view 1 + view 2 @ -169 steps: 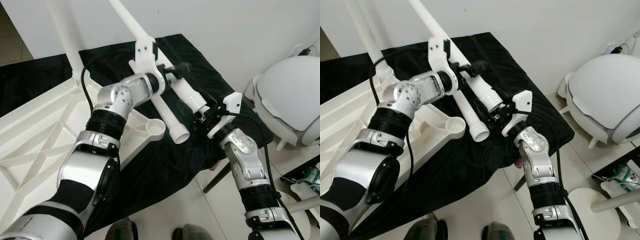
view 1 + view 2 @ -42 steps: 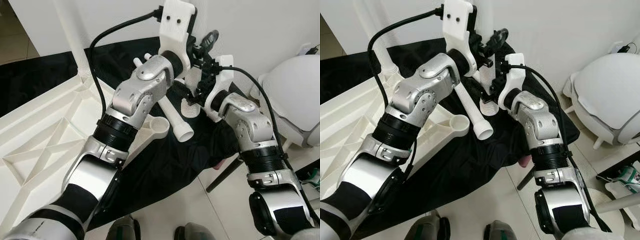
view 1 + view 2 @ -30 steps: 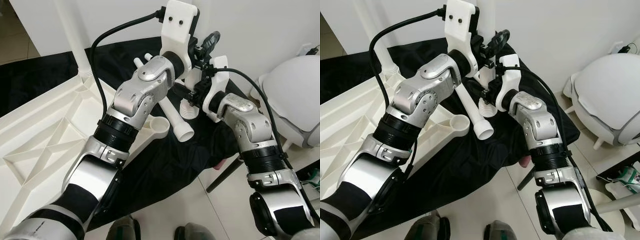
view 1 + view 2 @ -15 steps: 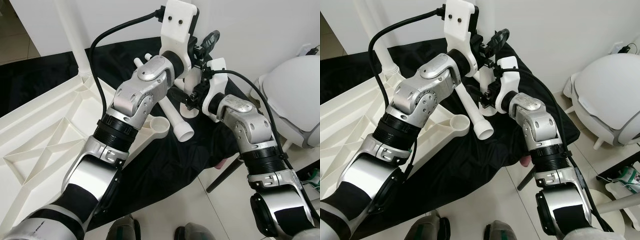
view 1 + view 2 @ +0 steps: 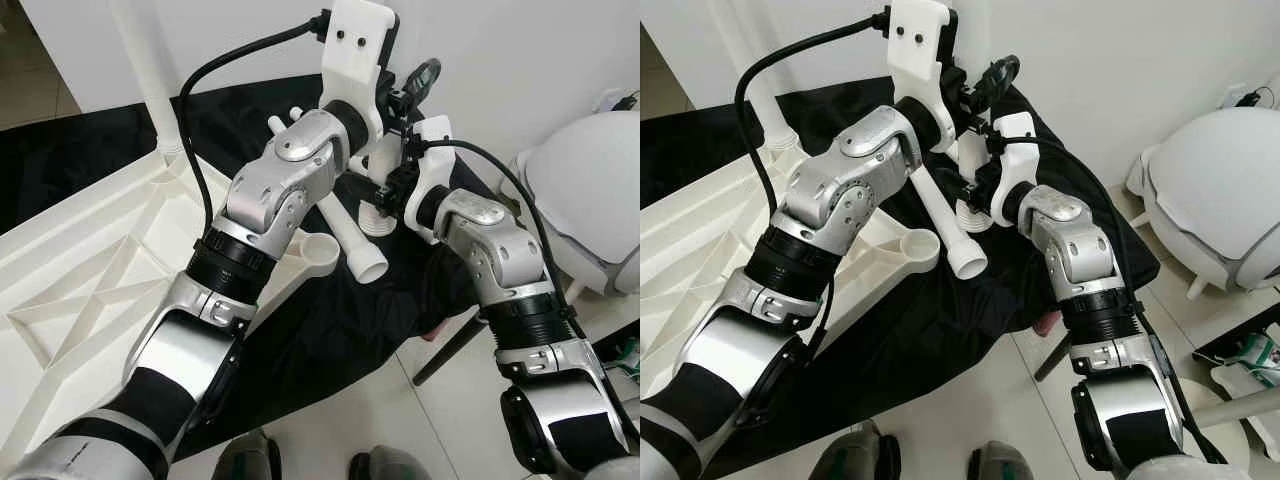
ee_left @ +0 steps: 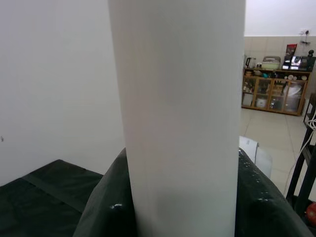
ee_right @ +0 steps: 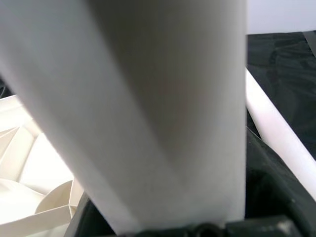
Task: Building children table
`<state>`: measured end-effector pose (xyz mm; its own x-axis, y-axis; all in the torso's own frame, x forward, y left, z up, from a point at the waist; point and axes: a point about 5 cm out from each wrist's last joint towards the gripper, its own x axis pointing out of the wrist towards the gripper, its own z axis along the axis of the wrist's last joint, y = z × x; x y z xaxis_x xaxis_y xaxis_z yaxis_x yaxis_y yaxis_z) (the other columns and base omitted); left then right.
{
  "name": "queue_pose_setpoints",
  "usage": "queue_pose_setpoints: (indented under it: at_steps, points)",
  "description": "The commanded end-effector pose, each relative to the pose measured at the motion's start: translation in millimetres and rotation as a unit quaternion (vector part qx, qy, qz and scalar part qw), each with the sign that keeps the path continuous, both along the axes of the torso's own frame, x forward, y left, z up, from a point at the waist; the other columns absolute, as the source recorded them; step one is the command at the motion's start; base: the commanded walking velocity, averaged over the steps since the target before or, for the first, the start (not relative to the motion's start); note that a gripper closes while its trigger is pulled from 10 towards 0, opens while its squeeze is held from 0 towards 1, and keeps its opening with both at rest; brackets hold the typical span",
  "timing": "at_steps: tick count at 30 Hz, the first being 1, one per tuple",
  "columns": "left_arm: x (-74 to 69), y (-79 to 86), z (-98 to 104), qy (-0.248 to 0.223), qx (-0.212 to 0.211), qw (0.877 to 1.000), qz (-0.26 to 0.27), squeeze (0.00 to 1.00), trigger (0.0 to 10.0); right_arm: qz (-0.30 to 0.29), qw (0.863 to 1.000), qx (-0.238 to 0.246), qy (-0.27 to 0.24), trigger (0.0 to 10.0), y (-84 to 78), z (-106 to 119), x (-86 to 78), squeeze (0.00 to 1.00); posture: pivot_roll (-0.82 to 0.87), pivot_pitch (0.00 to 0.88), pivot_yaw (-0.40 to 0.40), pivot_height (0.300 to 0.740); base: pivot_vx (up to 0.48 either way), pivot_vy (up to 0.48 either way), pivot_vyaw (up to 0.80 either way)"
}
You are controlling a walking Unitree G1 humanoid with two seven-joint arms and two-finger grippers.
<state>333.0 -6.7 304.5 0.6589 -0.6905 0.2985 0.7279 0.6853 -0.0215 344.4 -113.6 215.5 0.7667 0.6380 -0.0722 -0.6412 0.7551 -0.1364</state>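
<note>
Left end effector (image 5: 398,100): raised up by the wall, its black fingers closed around the upright white table leg (image 5: 975,150) (in its wrist view the leg (image 6: 182,113) stands right between the fingers).
Right end effector (image 5: 385,190): just below the left one, pinching the same leg low down, close above its ribbed threaded end (image 5: 374,218).
Table leg: held roughly upright between both arms, above the black cloth (image 5: 330,320).
Second leg (image 5: 345,235): lying loose on the cloth just below the right end effector, open end (image 5: 369,268) towards the robot.
Tabletop (image 5: 90,270): white, upside down on the cloth, off to the left of both end effectors, ribs showing.
Corner socket (image 5: 318,255): round and open, on the tabletop corner nearest the lying leg.
Fitted leg (image 5: 150,90): standing up from the far corner of the tabletop.
White domed appliance (image 5: 590,200): on the floor beyond the right arm.
</note>
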Motion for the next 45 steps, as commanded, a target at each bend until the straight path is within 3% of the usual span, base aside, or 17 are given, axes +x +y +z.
queue_pose_setpoints:
  at_steps: [1, 2, 12, 21, 22, 23, 25, 26, 32, 39, 45]
  points:
    - [-12.7, -9.4, 1, -0.025, 0.014, 0.994, -0.104, 0.00, 10.0, -0.006, 1.000, -0.001, 0.000, 0.0, -1.0, 0, -0.1, 0.00, -0.10, 0.000, 0.030, 0.740, 0.000, 0.000, 0.00]
    - [-14.6, -10.3, 1, -0.023, 0.015, 0.993, -0.114, 1.00, 10.0, -0.013, 1.000, 0.000, -0.002, 10.0, -2.0, 0, 1.2, 0.00, -0.10, 0.000, 0.030, 0.740, 0.000, 0.000, 0.00]
    - [-16.6, -10.3, -4, -0.026, 0.035, 0.992, -0.117, 1.00, 10.0, -0.049, 0.998, 0.022, -0.011, 10.0, -7.2, 2, 6.1, 0.00, -0.09, 0.000, 0.030, 0.740, 0.000, 0.000, 0.00]
    - [-6.5, 0.8, -8, -0.011, 0.032, 0.997, -0.070, 1.00, 10.0, -0.074, 0.995, 0.046, -0.039, 10.0, -10.5, 6, 6.7, 0.00, -0.09, 0.000, 0.032, 0.740, 0.000, 0.000, 0.00]
    - [-4.6, 3.0, -10, -0.008, 0.031, 0.998, -0.060, 0.97, 10.0, -0.079, 0.995, 0.049, -0.046, 10.0, -11.4, 7, 6.9, 0.00, -0.09, 0.000, 0.032, 0.740, 0.000, 0.000, 0.00]
    - [-2.9, 5.4, -11, -0.006, 0.029, 0.998, -0.051, 0.45, 10.0, -0.083, 0.994, 0.055, -0.053, 10.0, -12.3, 7, 6.7, 0.00, -0.09, 0.000, 0.029, 0.740, 0.000, 0.000, 0.00]
    - [-1.9, 6.9, -11, -0.004, 0.028, 0.999, -0.045, 0.45, 10.0, -0.086, 0.993, 0.059, -0.058, 10.0, -13.0, 8, 6.6, 0.00, -0.09, 0.000, 0.029, 0.740, 0.000, 0.000, 0.00]
    - [0.3, 10.6, -11, -0.001, 0.021, 0.999, -0.033, 0.00, 10.0, -0.089, 0.992, 0.066, -0.061, 10.0, -14.3, 7, 6.2, 0.00, -0.09, 0.000, 0.028, 0.740, 0.000, 0.000, 0.00]
    - [5.4, 30.1, -8, 0.010, -0.015, 1.000, -0.002, 0.00, 10.0, -0.131, 0.985, 0.105, -0.048, 10.0, -26.4, 0, 8.3, 0.00, -0.08, 0.000, 0.025, 0.740, 0.000, 0.000, 0.00]
    - [6.5, 43.3, -9, 0.022, -0.033, 0.999, 0.012, 0.00, 10.0, -0.166, 0.979, 0.108, -0.040, 10.0, -34.7, -11, 10.7, 0.00, -0.07, 0.000, 0.026, 0.740, 0.000, 0.000, 0.00]
    - [8.4, 56.0, -22, 0.037, -0.024, 0.999, 0.031, 0.00, 10.0, -0.134, 0.984, 0.105, -0.062, 10.0, -24.0, -12, 7.6, 0.00, -0.08, 0.000, 0.029, 0.740, 0.000, 0.000, 0.00]
